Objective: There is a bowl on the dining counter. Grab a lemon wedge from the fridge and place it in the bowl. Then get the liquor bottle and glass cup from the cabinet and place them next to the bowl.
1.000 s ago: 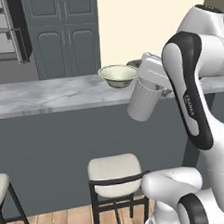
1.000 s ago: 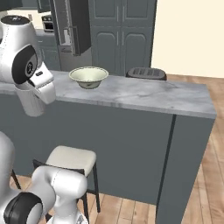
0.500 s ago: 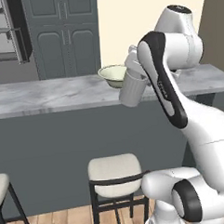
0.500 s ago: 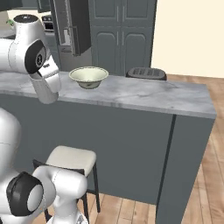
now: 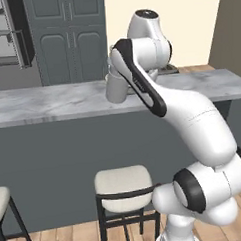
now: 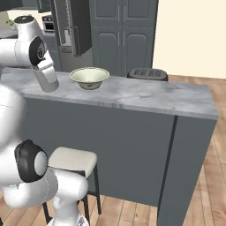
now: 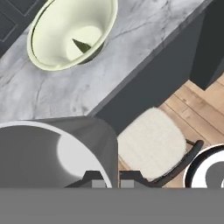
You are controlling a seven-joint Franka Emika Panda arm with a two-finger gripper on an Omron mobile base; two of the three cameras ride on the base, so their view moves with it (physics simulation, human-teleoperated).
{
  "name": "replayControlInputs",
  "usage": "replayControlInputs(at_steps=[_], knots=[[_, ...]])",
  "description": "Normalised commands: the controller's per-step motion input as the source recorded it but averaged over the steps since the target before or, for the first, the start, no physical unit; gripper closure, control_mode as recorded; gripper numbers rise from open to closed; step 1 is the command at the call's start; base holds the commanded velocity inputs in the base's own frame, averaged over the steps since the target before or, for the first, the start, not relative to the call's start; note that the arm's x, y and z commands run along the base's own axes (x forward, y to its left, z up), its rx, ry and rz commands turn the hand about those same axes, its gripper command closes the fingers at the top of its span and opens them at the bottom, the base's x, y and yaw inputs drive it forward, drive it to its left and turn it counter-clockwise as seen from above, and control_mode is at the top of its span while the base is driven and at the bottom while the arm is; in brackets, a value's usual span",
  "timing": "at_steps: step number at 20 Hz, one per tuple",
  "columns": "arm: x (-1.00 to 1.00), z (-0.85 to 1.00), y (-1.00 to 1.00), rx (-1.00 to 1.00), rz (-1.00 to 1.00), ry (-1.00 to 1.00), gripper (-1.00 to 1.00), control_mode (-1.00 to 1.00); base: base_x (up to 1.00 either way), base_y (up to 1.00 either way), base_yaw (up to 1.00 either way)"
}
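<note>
Bowl [image 6: 89,77] on the worktop [image 6: 145,95], toaster [image 6: 148,73] to its right behind the worktop. Glass cup [image 6: 46,78] held over the worktop, left of the bowl, near the front edge. Stool [image 6: 73,161] on floor in front, below.

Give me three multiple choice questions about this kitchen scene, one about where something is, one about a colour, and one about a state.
1. Where is the bowl?
A. on the dining counter
B. on the stool
C. on the floor

2. What colour is the stool's seat?
A. red
B. off-white
C. black

3. What is the end effector doing?
A. hanging open
B. shut on the glass cup
C. shut on the bowl

Answers: 1 A, the bowl sits on the marble top. 2 B, the seat cushion is pale cream. 3 B, the hand view shows the fingertips pinching the cup's wall.
</note>
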Motion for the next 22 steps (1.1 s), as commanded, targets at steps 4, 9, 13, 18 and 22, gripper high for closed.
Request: replayControlInputs(at_steps=[4,9,13,18,22], knots=[[0.95,-0.11,0.3,-0.02,-0.17,0.02,1.0,-1.0,0.0,0.0,0.0],[0.72,-0.2,0.33,-0.01,-0.16,0.02,1.0,-1.0,0.0,0.0,0.0],[0.7,-0.29,0.32,0.0,-0.14,0.04,1.0,-1.0,0.0,0.0,0.0],[0.74,-0.34,0.18,0.0,-0.11,0.04,1.0,-1.0,0.0,0.0,0.0],[0.52,-0.22,0.16,0.0,-0.1,0.01,1.0,-1.0,0.0,0.0,0.0]])
